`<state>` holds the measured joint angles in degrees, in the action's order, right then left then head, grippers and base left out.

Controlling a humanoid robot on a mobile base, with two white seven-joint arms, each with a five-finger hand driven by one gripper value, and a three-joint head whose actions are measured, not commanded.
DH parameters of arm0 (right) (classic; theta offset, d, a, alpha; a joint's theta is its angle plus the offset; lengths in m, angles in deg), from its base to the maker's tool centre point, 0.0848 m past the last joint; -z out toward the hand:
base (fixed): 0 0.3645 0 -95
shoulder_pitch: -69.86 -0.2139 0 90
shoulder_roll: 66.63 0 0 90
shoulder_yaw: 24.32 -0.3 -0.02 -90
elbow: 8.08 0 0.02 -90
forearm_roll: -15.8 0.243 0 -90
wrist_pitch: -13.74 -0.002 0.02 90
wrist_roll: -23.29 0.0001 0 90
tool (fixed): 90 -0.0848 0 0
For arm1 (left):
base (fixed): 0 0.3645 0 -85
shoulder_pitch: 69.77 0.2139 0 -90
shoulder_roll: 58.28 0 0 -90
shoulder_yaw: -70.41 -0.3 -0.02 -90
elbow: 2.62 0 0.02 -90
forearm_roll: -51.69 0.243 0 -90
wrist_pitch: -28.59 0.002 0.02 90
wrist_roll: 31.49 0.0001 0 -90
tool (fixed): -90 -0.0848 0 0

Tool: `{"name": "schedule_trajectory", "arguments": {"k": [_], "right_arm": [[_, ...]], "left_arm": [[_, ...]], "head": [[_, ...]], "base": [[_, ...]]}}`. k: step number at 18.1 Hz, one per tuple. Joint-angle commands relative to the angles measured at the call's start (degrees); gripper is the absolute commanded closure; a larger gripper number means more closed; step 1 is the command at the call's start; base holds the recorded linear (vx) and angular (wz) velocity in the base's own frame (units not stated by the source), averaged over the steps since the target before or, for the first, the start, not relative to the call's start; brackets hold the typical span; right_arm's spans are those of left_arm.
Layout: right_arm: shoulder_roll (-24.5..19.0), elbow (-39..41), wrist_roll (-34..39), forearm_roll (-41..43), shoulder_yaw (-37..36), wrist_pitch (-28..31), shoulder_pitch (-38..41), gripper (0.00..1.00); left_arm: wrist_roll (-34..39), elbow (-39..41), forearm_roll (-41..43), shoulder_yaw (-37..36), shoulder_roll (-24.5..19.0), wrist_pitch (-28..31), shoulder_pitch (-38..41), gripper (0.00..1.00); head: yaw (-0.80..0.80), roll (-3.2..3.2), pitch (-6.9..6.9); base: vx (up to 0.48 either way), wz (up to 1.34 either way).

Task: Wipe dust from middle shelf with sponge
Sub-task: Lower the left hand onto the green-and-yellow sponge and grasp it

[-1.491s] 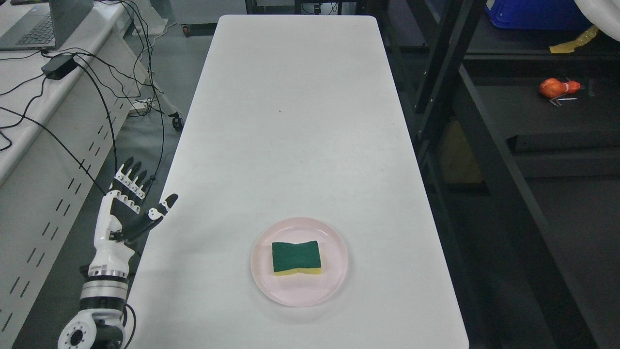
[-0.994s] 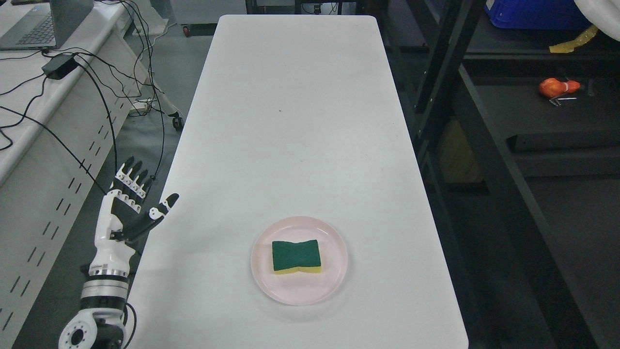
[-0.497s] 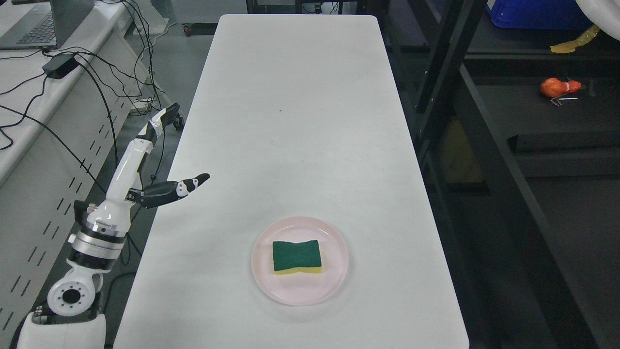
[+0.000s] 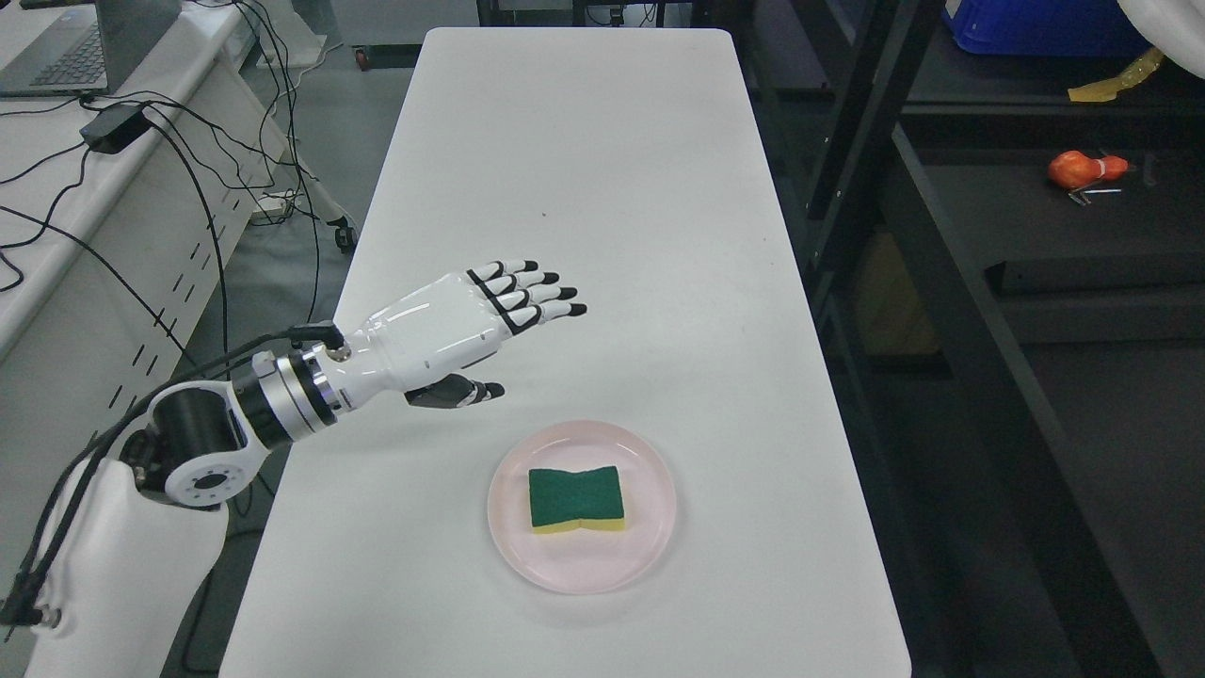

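The left robot hand point(image 4: 471, 325) reached in from the lower left and hung above the white bench point(image 4: 565, 188), palm down, its fingers point(image 4: 527, 294) stretched out straight and slightly fanned, the thumb tucked below the palm, holding nothing. It sat up and to the left of a pink plate point(image 4: 650, 527), apart from it. The sponge point(image 4: 575, 499), green side up with a yellow layer showing along its near edge, lay flat in the middle of the plate, which stood on the near part of the bench. Nothing touched the sponge. To the right of the bench stood a dark shelf rack point(image 4: 941, 282); on one of its boards lay a small orange thing point(image 4: 1083, 169), and a blue bin point(image 4: 1036, 28) showed at the top right. To the left, on another white desk point(image 4: 56, 245), were a laptop point(image 4: 85, 42) and a black power brick point(image 4: 113, 127) with tangled cables point(image 4: 254, 141) trailing toward the floor.
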<state>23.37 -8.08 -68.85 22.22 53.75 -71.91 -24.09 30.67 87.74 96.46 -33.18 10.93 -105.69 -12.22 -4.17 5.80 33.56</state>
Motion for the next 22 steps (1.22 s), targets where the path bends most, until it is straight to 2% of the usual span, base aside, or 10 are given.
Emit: {"name": "schedule_trajectory", "arguments": {"k": [1, 5, 14, 18, 20, 21, 22], "right_arm": [[1.0, 1.0, 0.0, 0.0, 0.0, 0.0, 0.0, 0.0], [1.0, 1.0, 0.0, 0.0, 0.1, 0.0, 0.0, 0.0], [1.0, 1.0, 0.0, 0.0, 0.0, 0.0, 0.0, 0.0], [1.0, 1.0, 0.0, 0.0, 0.0, 0.0, 0.0, 0.0], [1.0, 1.0, 0.0, 0.0, 0.1, 0.0, 0.0, 0.0], [1.0, 1.0, 0.0, 0.0, 0.1, 0.0, 0.0, 0.0], [1.0, 1.0, 0.0, 0.0, 0.1, 0.0, 0.0, 0.0]], "left_arm": [[-1.3, 0.7, 10.3, -25.1, -5.4, -0.7, -6.2, 0.06], [-4.1, 4.9, 10.3, -28.8, -2.0, -0.7, -5.3, 0.05], [-13.4, 8.6, 9.6, -27.8, 0.6, -0.6, -2.0, 0.04], [-15.0, 8.7, 9.6, -25.6, 1.7, -0.7, -2.2, 0.08], [-17.7, 8.7, 9.0, -22.1, 3.5, -0.7, -2.0, 0.21], [-18.9, 8.7, 6.9, -19.7, 4.6, -0.7, -1.2, 0.33], [-20.9, 8.7, 2.1, -17.0, 6.1, -0.7, 0.1, 0.54]], "head": [[0.0, 0.0, 0.0], [0.0, 0.0, 0.0], [0.0, 0.0, 0.0], [0.0, 0.0, 0.0], [0.0, 0.0, 0.0], [0.0, 0.0, 0.0], [0.0, 0.0, 0.0]], "base": [[0.0, 0.0], [0.0, 0.0], [0.0, 0.0], [0.0, 0.0], [0.0, 0.0], [0.0, 0.0], [0.0, 0.0]]}}
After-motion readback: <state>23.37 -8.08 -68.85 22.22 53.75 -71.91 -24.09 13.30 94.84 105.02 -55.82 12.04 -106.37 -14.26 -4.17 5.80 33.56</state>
